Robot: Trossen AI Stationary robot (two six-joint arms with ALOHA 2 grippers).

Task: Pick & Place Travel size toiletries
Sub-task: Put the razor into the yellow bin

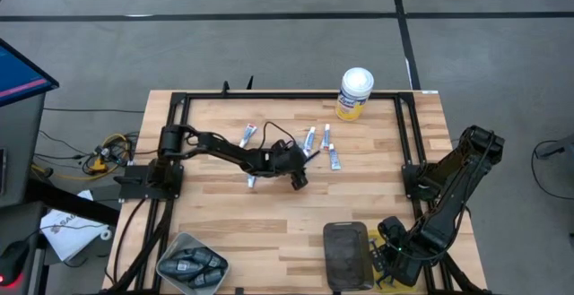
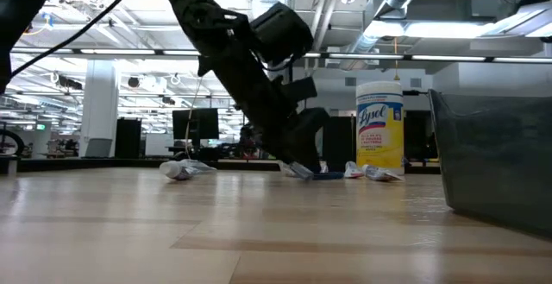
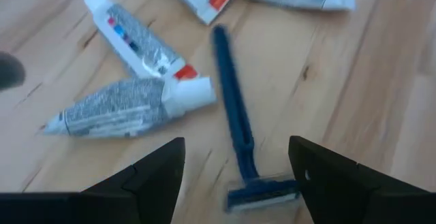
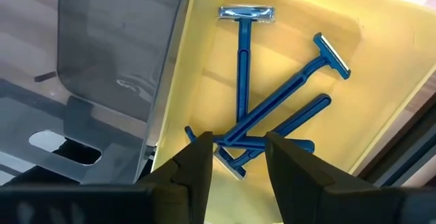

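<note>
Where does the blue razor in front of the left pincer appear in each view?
High view: the blue razor lies mid-table, just beyond the left pincer.
Low view: a blue strip on the table at the arm's foot.
Left wrist view: centre, its head between the open fingers.
Right wrist view: not in it.
Shared landmark: the white tubes beside it.

Dark blue razors (image 4: 253, 101) in a yellow tray (image 4: 381, 81), white tubes (image 3: 136, 43) with red and blue marks, pale wooden counter (image 1: 269, 214), yellow canister (image 1: 354, 93) with white lid
</note>
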